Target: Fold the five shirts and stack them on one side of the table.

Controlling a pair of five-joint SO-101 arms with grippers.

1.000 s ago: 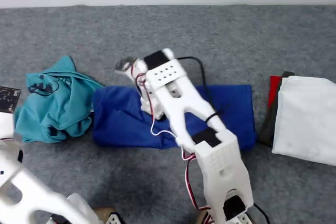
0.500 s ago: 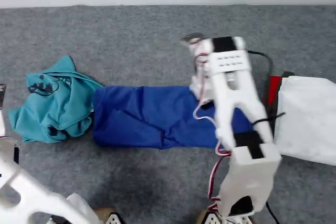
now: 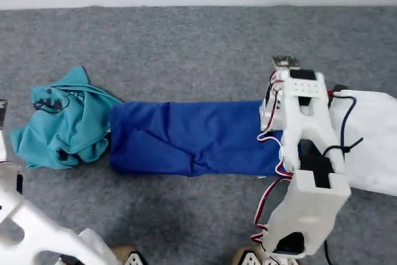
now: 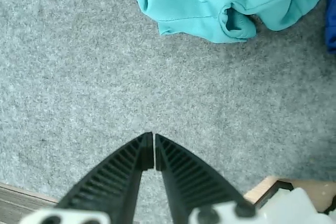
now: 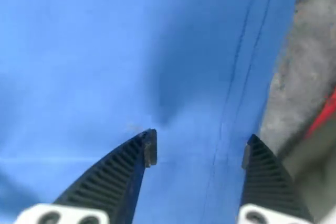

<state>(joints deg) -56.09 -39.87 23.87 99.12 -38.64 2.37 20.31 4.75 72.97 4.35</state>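
**Right pincer (image 5: 199, 150) open over blue shirt (image 3: 186, 138)**

The blue shirt lies as a long folded band across the middle of the grey desk (image 3: 186, 41). The right pincer gapes wide over its end beside the folded white shirt (image 3: 372, 141), gripping nothing. A crumpled teal shirt (image 3: 62, 119) touches the other end. The left pincer (image 4: 154, 145) is closed and empty above bare desk nearby.
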